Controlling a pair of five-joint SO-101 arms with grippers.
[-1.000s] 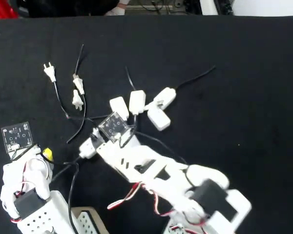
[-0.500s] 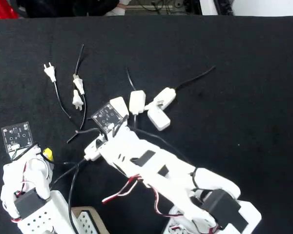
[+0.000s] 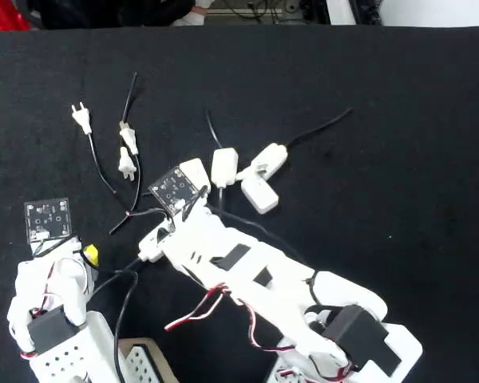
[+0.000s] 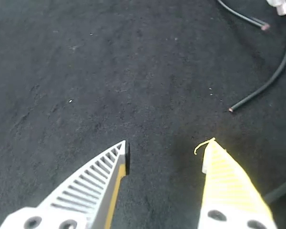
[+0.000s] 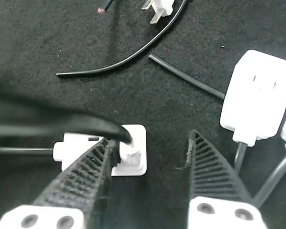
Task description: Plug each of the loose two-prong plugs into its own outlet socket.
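- Right gripper (image 5: pixel 152 140) hangs low over the cloth, spread wide, with nothing pinched.
- The plug (image 5: pixel 128 151) sits inside that gap, hard against one finger (image 5: pixel 90 171), with open space across to the other.
- It stands upright in a white socket, whose long axis runs across the gap, finger to finger.
- Another socket (image 5: pixel 257 95) lies just beyond the opposite finger, slots facing up and apart from the plug.
- In the high view, the right arm (image 3: pixel 247 271) stretches to mid-table, and the sockets (image 3: pixel 223 166) are clustered just past its wrist.
- More plugs (image 3: pixel 128 137) lie well apart, toward the far left.
- The left gripper (image 4: pixel 167 143) is also spread and empty, over bare cloth by the table's near-left corner.
- It is well apart from this plug, so this one belongs to the right arm.
- The surface is black cloth (image 3: pixel 399 120), matte and soft-looking. My guess is the plug won't skate much when nudged.
- Room is tight: the plug's own thick dark cable (image 5: pixel 47 121) crosses right over the socket's tail.
- A thinner wire (image 5: pixel 186 78) lies between the plug and the other socket, and either one could snag a lift.
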